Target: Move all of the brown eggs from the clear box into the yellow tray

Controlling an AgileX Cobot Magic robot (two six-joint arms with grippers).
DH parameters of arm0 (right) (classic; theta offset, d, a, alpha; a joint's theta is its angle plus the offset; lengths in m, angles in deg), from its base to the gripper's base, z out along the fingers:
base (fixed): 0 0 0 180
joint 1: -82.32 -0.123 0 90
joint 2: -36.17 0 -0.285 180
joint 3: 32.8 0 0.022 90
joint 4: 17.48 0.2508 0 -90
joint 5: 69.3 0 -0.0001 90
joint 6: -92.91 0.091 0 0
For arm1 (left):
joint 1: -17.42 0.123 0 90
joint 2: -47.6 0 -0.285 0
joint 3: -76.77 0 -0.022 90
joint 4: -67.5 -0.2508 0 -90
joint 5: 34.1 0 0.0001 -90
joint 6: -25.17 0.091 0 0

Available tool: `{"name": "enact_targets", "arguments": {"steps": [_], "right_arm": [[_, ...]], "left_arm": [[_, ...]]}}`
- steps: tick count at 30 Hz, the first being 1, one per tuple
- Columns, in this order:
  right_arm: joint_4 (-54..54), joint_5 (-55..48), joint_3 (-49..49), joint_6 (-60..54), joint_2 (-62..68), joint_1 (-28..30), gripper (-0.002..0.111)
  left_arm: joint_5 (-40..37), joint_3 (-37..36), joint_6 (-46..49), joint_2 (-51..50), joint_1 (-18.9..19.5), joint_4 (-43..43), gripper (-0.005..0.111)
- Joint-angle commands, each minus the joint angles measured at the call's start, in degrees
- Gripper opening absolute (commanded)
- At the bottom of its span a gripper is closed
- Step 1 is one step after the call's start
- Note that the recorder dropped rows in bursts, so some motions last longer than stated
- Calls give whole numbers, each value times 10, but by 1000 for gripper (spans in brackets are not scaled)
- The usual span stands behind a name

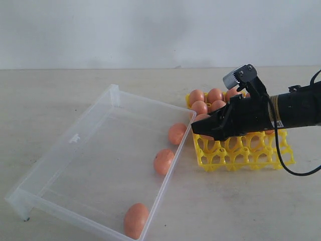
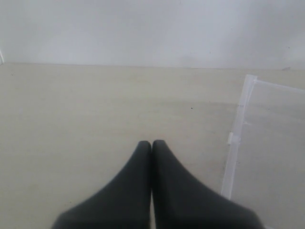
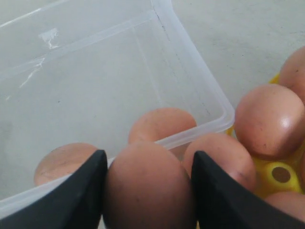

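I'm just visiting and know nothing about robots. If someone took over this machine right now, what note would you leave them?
Left gripper: shut, empty, over the table beside the clear box.
Right gripper: closed on a brown egg, at the yellow tray edge nearest the box.
Done: at least six tray eggs sit in the far cups; the arm hides part of the tray.
Left: set down the held egg, then move the three box eggs lying along the wall nearest the tray.
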Motion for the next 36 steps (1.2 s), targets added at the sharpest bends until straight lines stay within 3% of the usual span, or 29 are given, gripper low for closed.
{"name": "enact_targets", "arguments": {"steps": [1,9,11,13,27,30,34,35,36], "right_arm": [[6,-8,1,-6,-3,1,4],[6,-8,1,-2,-3,1,32],[6,-4,1,0,-3,1,52],[8,-4,1,0,-3,1,60],[20,-1,1,18,-4,1,61],[27,30,1,29,-7,1,53],[4,86,1,48,-35,-1,9],[1,92,1,51,-47,-2,0],[1,92,1,53,-60,-7,0]], "left_arm": [[-1,2,0,-2,-1,6,-4],[-1,2,0,-2,-1,6,-4],[-1,2,0,-2,-1,6,-4],[-1,2,0,-2,-1,6,-4],[-1,2,0,-2,-1,10,-4],[-1,2,0,-2,-1,10,-4],[-1,2,0,-2,-1,12,-4],[-1,2,0,-2,-1,13,-4],[-1,2,0,-2,-1,21,-4]]}}
